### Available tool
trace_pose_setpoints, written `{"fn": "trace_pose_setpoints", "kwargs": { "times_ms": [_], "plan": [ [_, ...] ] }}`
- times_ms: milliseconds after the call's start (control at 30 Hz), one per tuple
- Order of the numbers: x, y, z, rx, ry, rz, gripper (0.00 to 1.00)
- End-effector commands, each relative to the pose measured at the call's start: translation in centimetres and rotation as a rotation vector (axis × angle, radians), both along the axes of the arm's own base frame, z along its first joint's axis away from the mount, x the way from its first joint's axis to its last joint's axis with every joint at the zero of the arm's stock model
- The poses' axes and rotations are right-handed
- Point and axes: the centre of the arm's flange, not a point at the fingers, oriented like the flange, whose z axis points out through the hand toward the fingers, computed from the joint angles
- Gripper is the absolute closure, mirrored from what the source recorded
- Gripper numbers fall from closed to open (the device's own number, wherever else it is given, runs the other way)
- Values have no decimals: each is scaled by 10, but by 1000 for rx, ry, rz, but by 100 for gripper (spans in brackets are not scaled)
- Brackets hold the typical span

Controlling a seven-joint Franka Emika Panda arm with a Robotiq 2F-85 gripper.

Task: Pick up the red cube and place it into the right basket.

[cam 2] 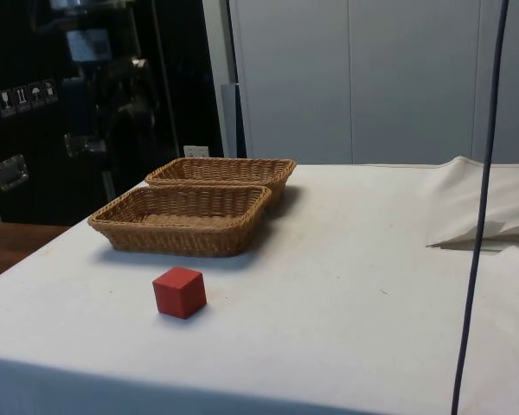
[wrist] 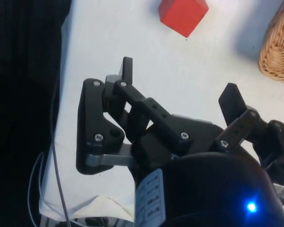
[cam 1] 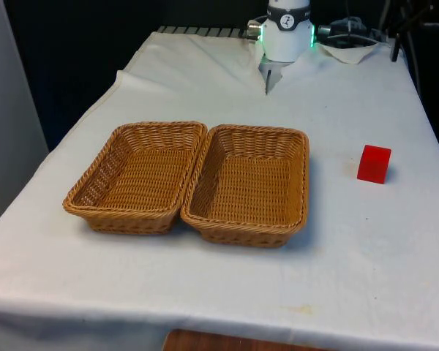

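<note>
The red cube [cam 1: 373, 163] rests on the white cloth at the front view's right, apart from both baskets; it also shows as a red cube [cam 2: 179, 291] near the table's edge in the side view. Two wicker baskets sit side by side mid-table: the left basket [cam 1: 99, 186] and the right basket [cam 1: 300, 183], both with nothing inside. In the wrist view my gripper [wrist: 180, 78] is open, high above the cloth, with the red cube [wrist: 182, 14] well beyond its fingertips [wrist: 127, 66] and a basket's corner [wrist: 278, 52] off to one side.
The robot's base [cam 1: 287, 33] stands at the table's far end with crumpled cloth [cam 1: 351, 51] beside it. A dark cable [cam 2: 480, 216] hangs down in the side view. Open cloth lies between the cube and the right basket.
</note>
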Motion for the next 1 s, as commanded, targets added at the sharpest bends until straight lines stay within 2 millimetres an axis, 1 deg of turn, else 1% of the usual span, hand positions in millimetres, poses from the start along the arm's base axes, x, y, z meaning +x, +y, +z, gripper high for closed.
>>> {"fn": "trace_pose_setpoints", "kwargs": {
  "times_ms": [0,133,167,267,400,467,500,767,800,833,967],
  "plan": [
    [0,1,-4,16,-7,-7,0],
    [-3,1,-15,28,-11,-15,0],
    [-4,0,-14,16,-4,-9,0],
    [-6,2,-25,41,-15,-21,0],
    [-7,2,-34,55,-20,-28,0],
    [-8,1,-36,46,-16,-24,0],
    [-8,3,-42,64,-22,-33,0],
    [-11,2,-66,83,-18,-64,0],
    [-11,1,-63,72,-14,-53,0],
    [-11,2,-71,85,-16,-75,0],
    [-11,2,-83,88,-13,-101,0]
  ]
}}
